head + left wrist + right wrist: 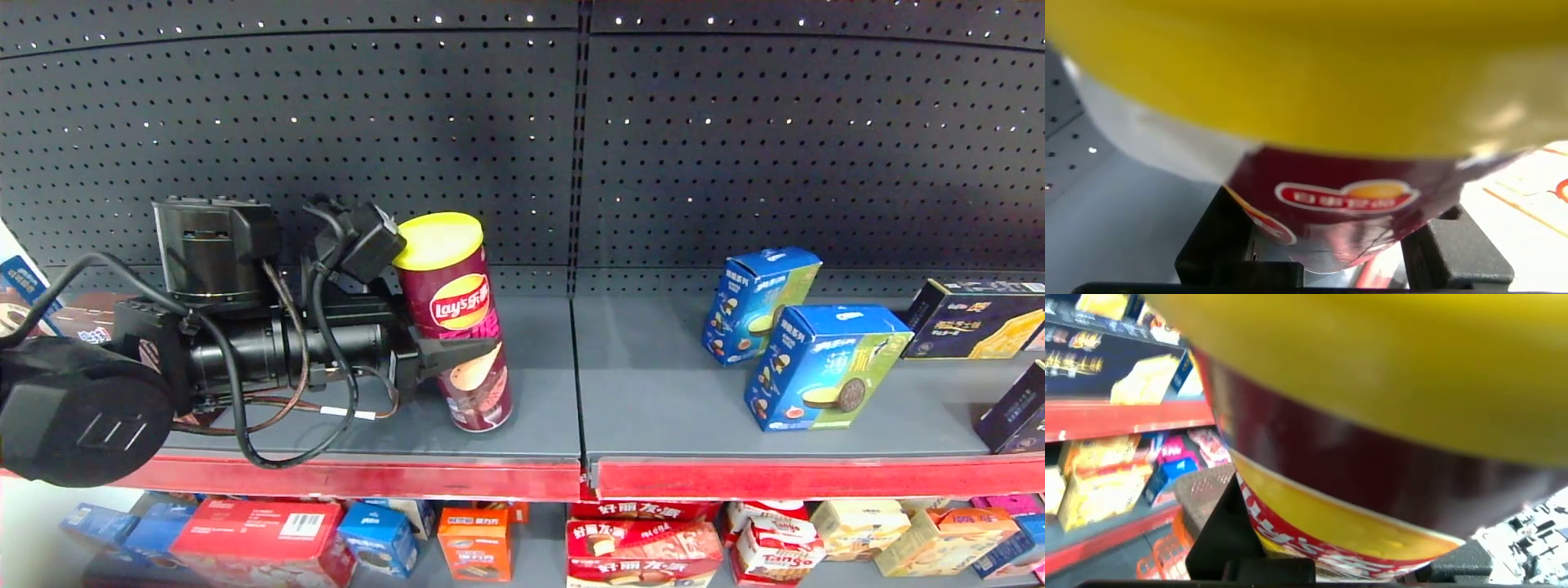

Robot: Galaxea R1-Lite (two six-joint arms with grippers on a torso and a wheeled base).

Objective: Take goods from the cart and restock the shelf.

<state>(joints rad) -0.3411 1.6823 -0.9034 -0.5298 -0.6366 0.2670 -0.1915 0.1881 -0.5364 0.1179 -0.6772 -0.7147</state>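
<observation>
The left gripper [478, 349] pinches the standing chip can [457, 302] mid-body, near the front edge of the shelf [653, 400]. The right gripper [1347, 567] clamps a second can [1372, 474]. Two cans; two blue boxes [761, 302] [824, 367].

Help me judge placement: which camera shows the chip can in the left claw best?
Head view: the whole chip can, lid to base, on the shelf, left claw at its middle. The left wrist view gives its lid and label close up. The right wrist view shows another can.
</observation>
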